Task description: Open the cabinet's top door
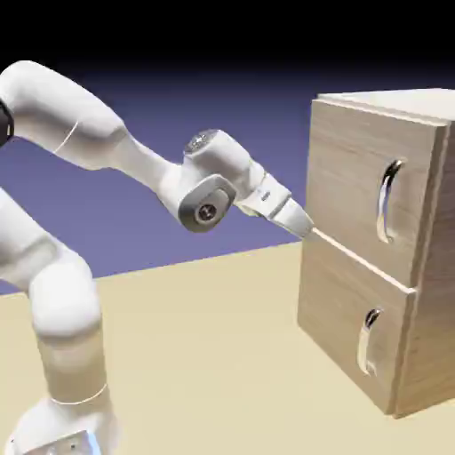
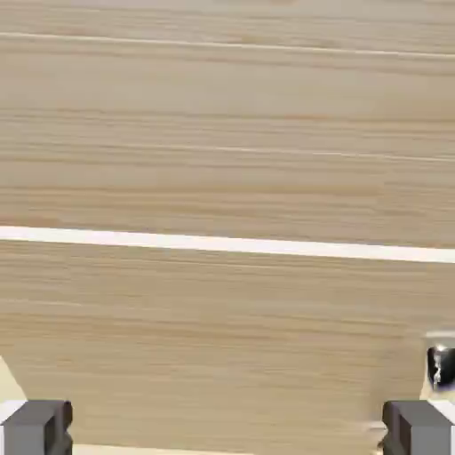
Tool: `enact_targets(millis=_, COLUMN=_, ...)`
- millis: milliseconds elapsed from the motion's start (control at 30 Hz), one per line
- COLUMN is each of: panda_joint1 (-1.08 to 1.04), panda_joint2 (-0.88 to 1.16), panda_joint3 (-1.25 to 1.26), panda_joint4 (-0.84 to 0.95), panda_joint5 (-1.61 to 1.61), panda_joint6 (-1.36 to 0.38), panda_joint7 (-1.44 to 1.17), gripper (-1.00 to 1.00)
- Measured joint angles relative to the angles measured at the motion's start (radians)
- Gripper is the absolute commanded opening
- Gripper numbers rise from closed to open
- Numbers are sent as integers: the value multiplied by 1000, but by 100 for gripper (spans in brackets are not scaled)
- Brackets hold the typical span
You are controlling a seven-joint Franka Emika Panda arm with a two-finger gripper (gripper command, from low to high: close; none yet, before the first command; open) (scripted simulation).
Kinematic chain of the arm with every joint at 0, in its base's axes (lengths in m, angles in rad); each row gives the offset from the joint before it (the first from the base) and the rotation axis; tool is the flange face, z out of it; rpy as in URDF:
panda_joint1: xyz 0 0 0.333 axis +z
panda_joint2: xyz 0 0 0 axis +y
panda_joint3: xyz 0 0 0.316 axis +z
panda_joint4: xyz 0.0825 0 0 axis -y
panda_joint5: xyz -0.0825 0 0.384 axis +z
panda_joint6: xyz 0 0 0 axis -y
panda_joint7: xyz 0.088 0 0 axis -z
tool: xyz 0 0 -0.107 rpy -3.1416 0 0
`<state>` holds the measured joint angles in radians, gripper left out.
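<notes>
Tan table (image 1: 204, 355), open gripper (image 1: 307, 229) near cabinet (image 1: 355, 293) edge

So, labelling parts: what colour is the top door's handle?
Shiny silver handle, clearest in the exterior view.

Two cams here. The exterior view sits off to the side of the arm (image 1: 107, 151), a bit above desk (image 1: 213, 355) level, looking across so the arm comes in from the lower left and the cabinet (image 1: 382, 258) stands at the right, front turned partly toward us. It's far enough back to get both panels and most of the arm.

The hand view is right up against the cabinet (image 2: 227, 133) front, mostly wood grain, with the pale seam (image 2: 227, 242) between panels running across. The fingers (image 2: 35, 428) poke in at the bottom corners. Both views share that seam (image 1: 355, 258) area.
</notes>
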<state>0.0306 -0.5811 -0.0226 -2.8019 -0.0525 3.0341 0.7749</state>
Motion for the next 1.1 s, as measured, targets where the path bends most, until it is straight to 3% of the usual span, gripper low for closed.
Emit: enact_targets(millis=1100, panda_joint1=510, panda_joint2=-304, panda_joint3=-619, panda_joint4=220, panda_joint5=-1435, panda_joint6=-80, panda_joint7=928, gripper=0)
